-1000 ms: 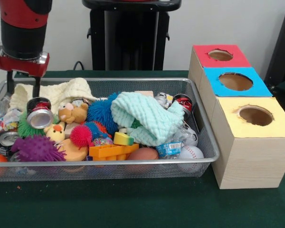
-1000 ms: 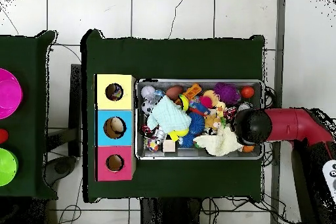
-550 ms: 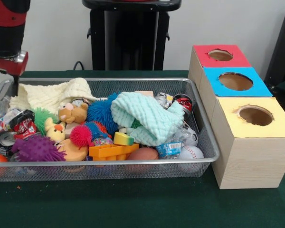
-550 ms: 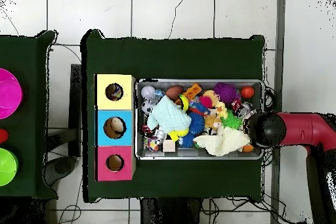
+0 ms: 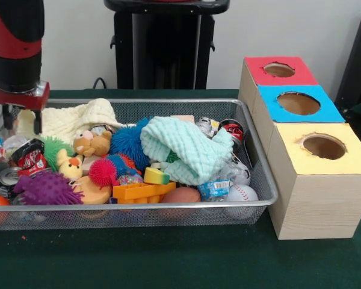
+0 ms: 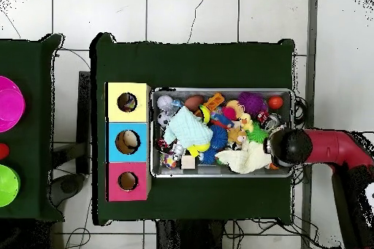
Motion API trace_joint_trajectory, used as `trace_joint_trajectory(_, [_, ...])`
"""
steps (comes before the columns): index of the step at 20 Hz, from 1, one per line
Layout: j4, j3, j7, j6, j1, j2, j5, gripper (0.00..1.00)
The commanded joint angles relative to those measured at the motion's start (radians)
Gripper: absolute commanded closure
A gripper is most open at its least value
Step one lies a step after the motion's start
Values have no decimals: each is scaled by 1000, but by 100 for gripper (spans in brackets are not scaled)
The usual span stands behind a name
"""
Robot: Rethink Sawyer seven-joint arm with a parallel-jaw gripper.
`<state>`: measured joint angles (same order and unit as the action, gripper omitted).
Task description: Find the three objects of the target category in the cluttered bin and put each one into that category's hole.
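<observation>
My tool (image 5: 21, 119), fingers spread and empty, has moved lower over the bin (image 5: 253, 158); the dropped can (image 5: 29, 154) lies below it, needing regrasping.

Lighting: you get even, soft room light in both views, bright enough to read every colour. Shadows: faint only, under the bin (image 5: 253, 205) rim and beside the boxes (image 5: 307, 174) on the green cloth (image 5: 168, 259). Glare: a small sheen on the can (image 5: 30, 158) tops and the arm (image 5: 15, 36) shell. Focus: front view crisp throughout; overhead view coarser, bin contents hard to separate.
</observation>
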<state>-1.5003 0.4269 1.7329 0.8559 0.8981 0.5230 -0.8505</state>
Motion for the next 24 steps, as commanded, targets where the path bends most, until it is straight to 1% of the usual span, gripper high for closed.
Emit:
trace_joint_trajectory(1, [-11,42,-132,-20,-13,-102,31,0])
trace_joint_trajectory(2, [-10,37,-139,-48,-19,-95,1,0])
trace_joint_trajectory(4, [16,26,-168,-134,-48,-82,-108,0])
trace_joint_trajectory(6, [38,16,-184,-167,-67,-74,-168,0])
trace_joint_trajectory(8, [44,6,-200,-167,-78,-56,-202,0])
trace_joint_trajectory(9, [43,4,-203,-163,-82,-45,-209,0])
trace_joint_trajectory(14, [69,8,-250,-121,-87,-39,-217,0])
trace_joint_trajectory(20, [55,19,-267,-92,-84,-11,-198,0])
trace_joint_trajectory(24, [43,30,-276,-73,-84,15,-172,0])
